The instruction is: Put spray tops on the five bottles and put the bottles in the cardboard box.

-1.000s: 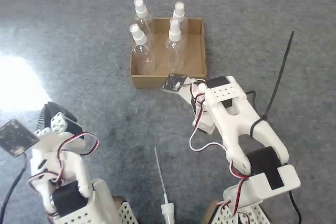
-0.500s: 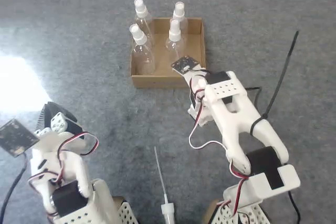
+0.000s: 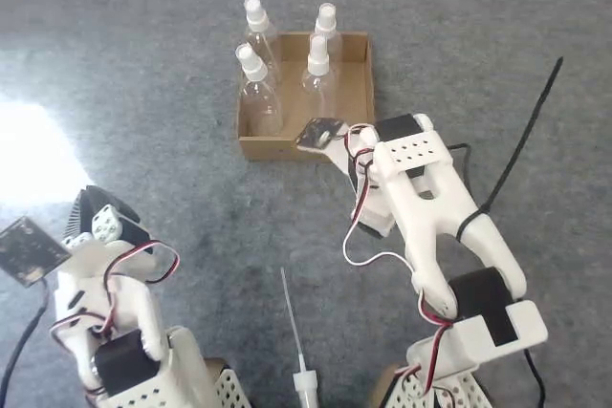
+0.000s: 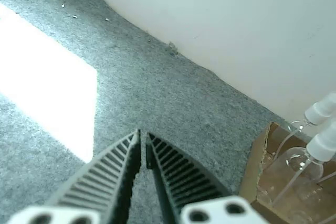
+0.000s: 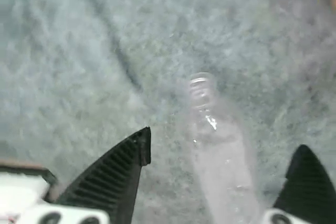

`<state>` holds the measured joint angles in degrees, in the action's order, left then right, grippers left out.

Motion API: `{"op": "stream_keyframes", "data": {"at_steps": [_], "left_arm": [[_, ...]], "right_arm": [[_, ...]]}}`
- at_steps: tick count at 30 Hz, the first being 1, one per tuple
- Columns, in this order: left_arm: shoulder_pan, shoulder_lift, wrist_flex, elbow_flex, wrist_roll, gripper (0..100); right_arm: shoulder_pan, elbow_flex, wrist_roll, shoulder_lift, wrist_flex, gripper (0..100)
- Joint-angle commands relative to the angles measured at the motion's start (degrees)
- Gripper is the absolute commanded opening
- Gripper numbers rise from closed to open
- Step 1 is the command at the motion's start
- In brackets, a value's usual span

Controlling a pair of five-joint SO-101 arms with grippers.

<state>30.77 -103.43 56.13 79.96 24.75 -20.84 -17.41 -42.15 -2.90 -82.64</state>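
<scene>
Just 1 clear, open-necked bottle (image 5: 216, 153)

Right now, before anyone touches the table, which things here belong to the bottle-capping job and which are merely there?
Belongs to the job:
cardboard box
four capped bottles standing in it
uncapped bottle, between the fingers of the open right pincer
loose spray top

Merely there:
grey carpet
sunlight patch
white wall
</scene>
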Motion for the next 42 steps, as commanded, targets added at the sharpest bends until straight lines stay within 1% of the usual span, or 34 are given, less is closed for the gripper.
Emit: {"op": "stream_keyframes", "data": {"at_steps": [1,3,7,16,23,33,42], "left_arm": [[-0.2,-1.1,-1.7,-0.2,-0.4,1],[-0.2,-1.1,-1.7,-0.2,-0.4,1],[-0.2,-1.1,-1.7,-0.2,-0.4,1],[-0.2,-1.1,-1.7,-0.2,-0.4,1],[-0.2,-1.1,-1.7,-0.2,-0.4,1],[-0.2,-1.1,-1.7,-0.2,-0.4,1],[-0.2,-1.1,-1.7,-0.2,-0.4,1]], "right_arm": [[0.7,-1.6,-12.0,3.1,-0.6,32.2],[0.8,-1.8,-13.6,3.1,-0.6,31.6],[1.7,-1.8,-14.0,3.1,-0.5,31.7],[3.9,-1.9,-18.3,2.7,0.2,31.7],[3.8,-2.0,-18.5,-3.3,2.2,31.4],[3.9,-2.5,-18.4,-3.8,5.3,31.4],[4.9,-3.6,-18.4,-3.8,5.6,31.4]]}}
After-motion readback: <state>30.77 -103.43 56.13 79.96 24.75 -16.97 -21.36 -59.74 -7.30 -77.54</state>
